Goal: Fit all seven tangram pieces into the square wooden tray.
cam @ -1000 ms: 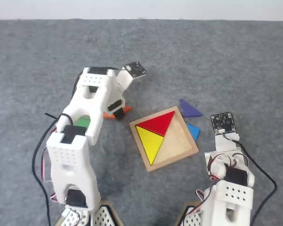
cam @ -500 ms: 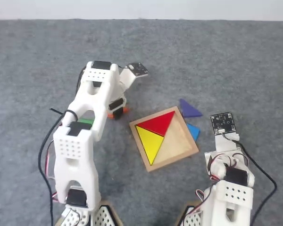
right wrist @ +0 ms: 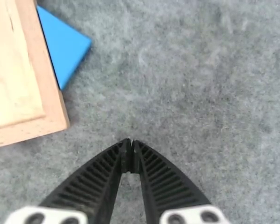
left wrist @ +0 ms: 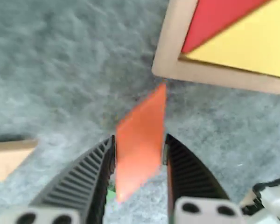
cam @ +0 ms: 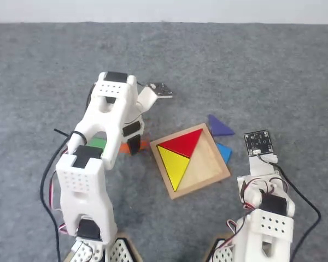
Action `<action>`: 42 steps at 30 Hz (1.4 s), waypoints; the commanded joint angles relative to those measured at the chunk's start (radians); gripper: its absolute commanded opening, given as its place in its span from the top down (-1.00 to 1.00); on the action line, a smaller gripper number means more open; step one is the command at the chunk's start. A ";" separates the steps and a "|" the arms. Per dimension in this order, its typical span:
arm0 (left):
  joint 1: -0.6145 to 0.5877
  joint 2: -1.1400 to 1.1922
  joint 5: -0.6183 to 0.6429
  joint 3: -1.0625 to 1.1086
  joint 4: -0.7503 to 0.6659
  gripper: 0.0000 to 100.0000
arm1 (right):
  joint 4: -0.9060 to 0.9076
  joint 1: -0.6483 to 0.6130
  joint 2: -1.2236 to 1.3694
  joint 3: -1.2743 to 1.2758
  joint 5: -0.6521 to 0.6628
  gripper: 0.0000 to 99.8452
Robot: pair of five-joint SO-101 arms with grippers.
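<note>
Left tool (left wrist: 140, 139) moves nearer the tray (left wrist: 170, 51), opening around the orange piece (left wrist: 137, 154); in the high view the arm (cam: 106, 125) hides most of it.

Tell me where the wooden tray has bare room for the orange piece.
The square wooden tray is bare in the half bordered by the red triangle, yellow triangle and rim beside the blue piece. Crowded: its opposite corner, where the left pincer opens around the orange piece.

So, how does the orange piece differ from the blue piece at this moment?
The orange piece is between the left arm's opening jaws; the blue piece lies free on the carpet. The orange piece is near the wooden tray's left corner, the blue piece beside its right edge. Both are outside the tray.
</note>
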 commanded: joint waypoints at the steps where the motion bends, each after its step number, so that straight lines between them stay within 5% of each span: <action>1: 0.008 -0.083 0.017 0.007 -0.061 0.68 | -0.021 0.008 -0.015 -0.005 0.011 0.96; 10: 0.049 -0.233 0.029 0.176 -0.100 0.68 | -0.021 0.008 -0.015 -0.005 0.011 0.96; 18: 0.060 -0.244 0.064 0.406 -0.361 0.68 | -0.021 0.008 -0.015 -0.005 0.011 0.96; 28: -0.018 -0.046 0.046 0.202 -0.341 0.68 | -0.021 0.008 -0.015 -0.005 0.011 0.96; 42: -0.057 -0.049 0.032 -0.113 -0.124 0.68 | -0.021 0.008 -0.015 -0.005 0.011 0.96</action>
